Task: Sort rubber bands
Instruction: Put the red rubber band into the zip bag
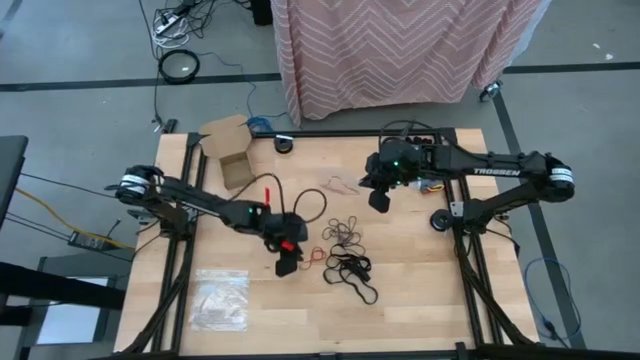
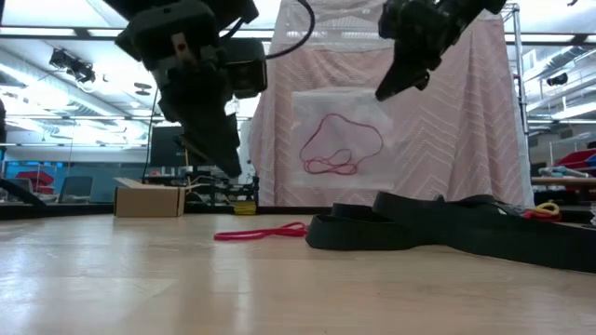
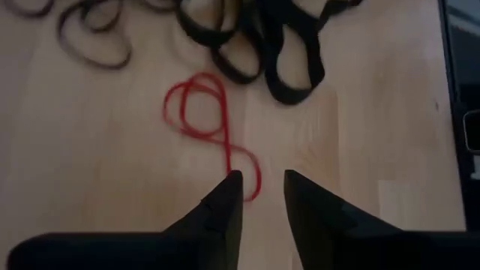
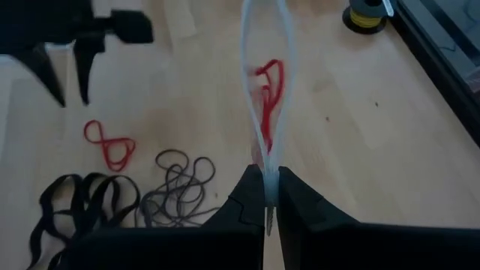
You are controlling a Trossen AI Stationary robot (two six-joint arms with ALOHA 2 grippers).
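Observation:
My left gripper (image 3: 262, 187) is open and hovers just above a red rubber band (image 3: 210, 127) twisted into a figure eight on the table (image 1: 420, 300). One end of the band lies below the gap between the fingers. The same band shows in the low view (image 2: 261, 233). Beyond it lie thick black bands (image 3: 262, 45) and thin dark bands (image 3: 90, 37), also seen from above as the black bands (image 1: 350, 270) and thin bands (image 1: 345, 232). My right gripper (image 4: 268, 191) is raised near the table's far side, shut on a clear plastic bag (image 2: 340, 140) with red bands (image 4: 268, 90) inside. My right gripper pinches the clear bag between its two fingers at the bag's edge (image 4: 268, 176). In the low view the fingers come down at the bag's upper corner (image 2: 386, 93). The bag hangs flat below them, lifted clear of the table, with the red bands inside.
An open cardboard box (image 1: 230, 150) stands at the far left of the table. A second clear bag (image 1: 220, 300) lies near the front left. A black cable loop (image 1: 310, 200) lies behind my left gripper. A yellow-and-black roll (image 4: 365, 15) sits on the table.

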